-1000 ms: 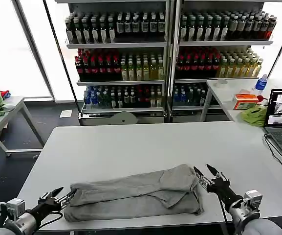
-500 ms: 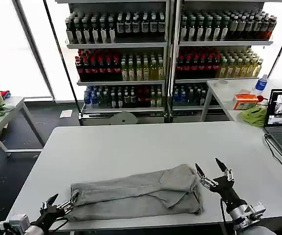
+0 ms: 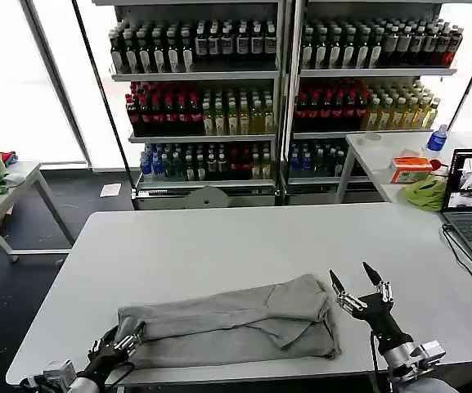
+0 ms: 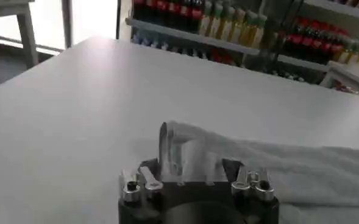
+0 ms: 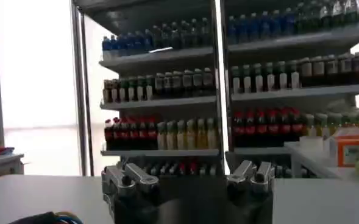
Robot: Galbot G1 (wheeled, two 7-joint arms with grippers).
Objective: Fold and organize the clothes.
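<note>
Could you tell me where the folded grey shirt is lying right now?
In the head view the grey shirt lies along the white table's near edge, between the left gripper and right gripper.

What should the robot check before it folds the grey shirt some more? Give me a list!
1. Left gripper at the shirt's left end: ok, it sits right at the cloth edge.
2. Left gripper actually holding cloth: cannot tell; in the left wrist view a bit of fabric stands up just ahead of it.
3. Right gripper ready: ok, open and pointing level, beside the shirt's right end.
4. Right gripper touching the shirt: not ok, it is apart from it.
5. Shirt fully on the white table: ok, lying near the front edge.
6. Shirt flat: not ok, it is bunched and wrinkled.
</note>
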